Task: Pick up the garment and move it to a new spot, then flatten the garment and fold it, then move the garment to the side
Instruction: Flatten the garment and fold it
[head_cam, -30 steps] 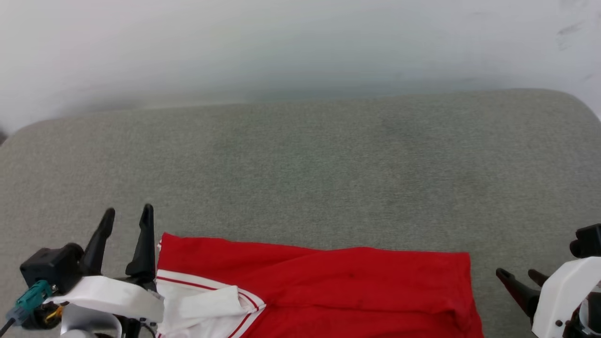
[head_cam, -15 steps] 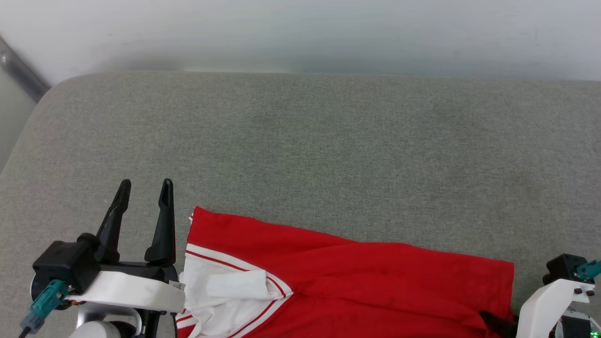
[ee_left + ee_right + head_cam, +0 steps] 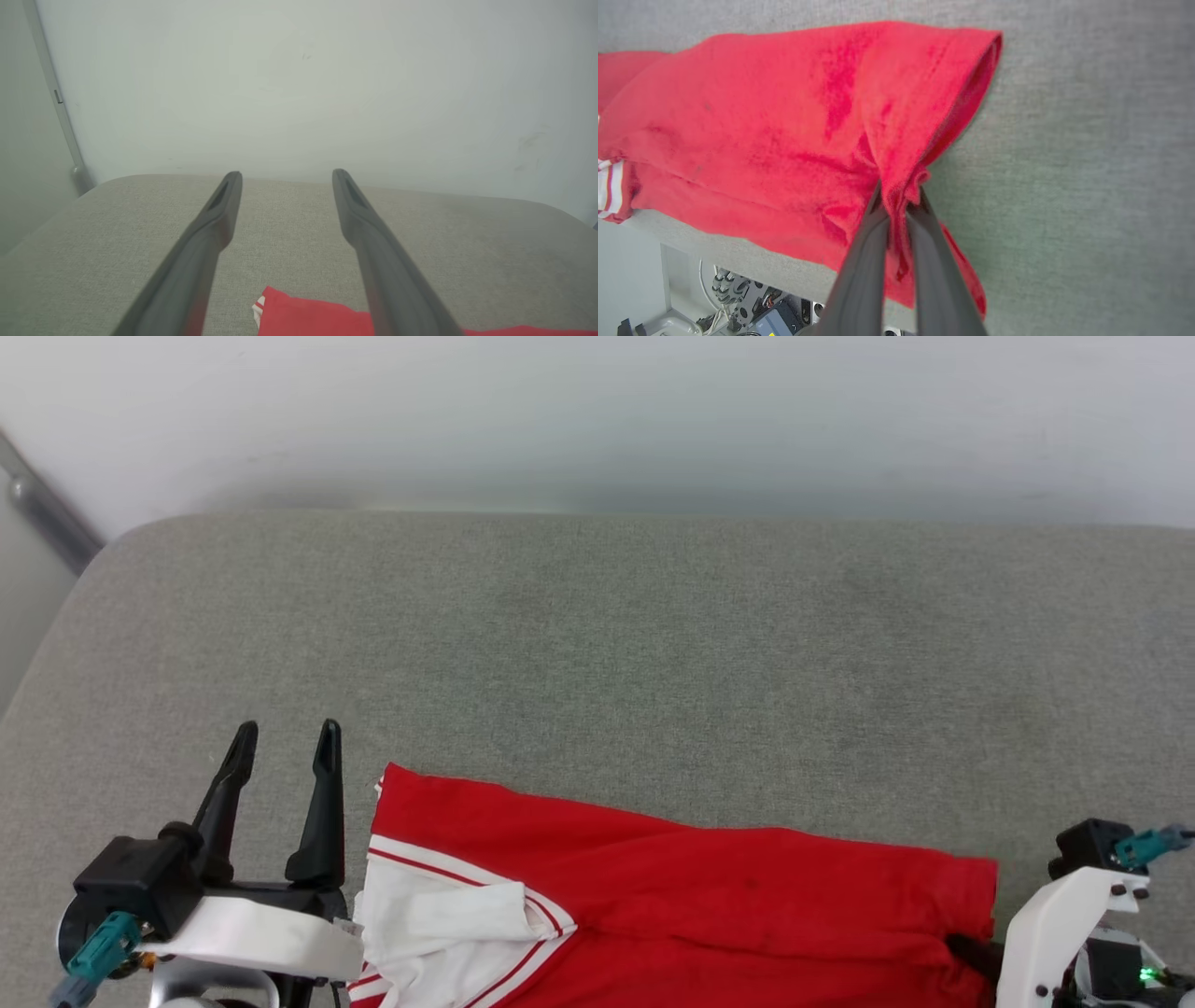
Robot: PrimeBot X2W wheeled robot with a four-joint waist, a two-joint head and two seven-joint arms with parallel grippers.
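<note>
— Just now, the right gripper (image 3: 899, 205) has closed on the hem (image 3: 903, 184) of the garment (image 3: 709, 905), at the near edge of the cushion (image 3: 597, 644).
— Risk?
— That thin pinch may be lost if tugged hard. The left gripper (image 3: 286, 733) is held spread, empty, beside the sleeve (image 3: 439, 919); no obstacle is seen before the wall (image 3: 597, 420).

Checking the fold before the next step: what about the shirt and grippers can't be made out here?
Head view: the near part of the garment is cut off by the bottom edge, hiding its fold there.
Right wrist view: the tips of the right gripper are buried in cloth; how many layers it pinches is unclear.
Left wrist view: a finger of the left gripper and the bottom edge hide most of the garment.
</note>
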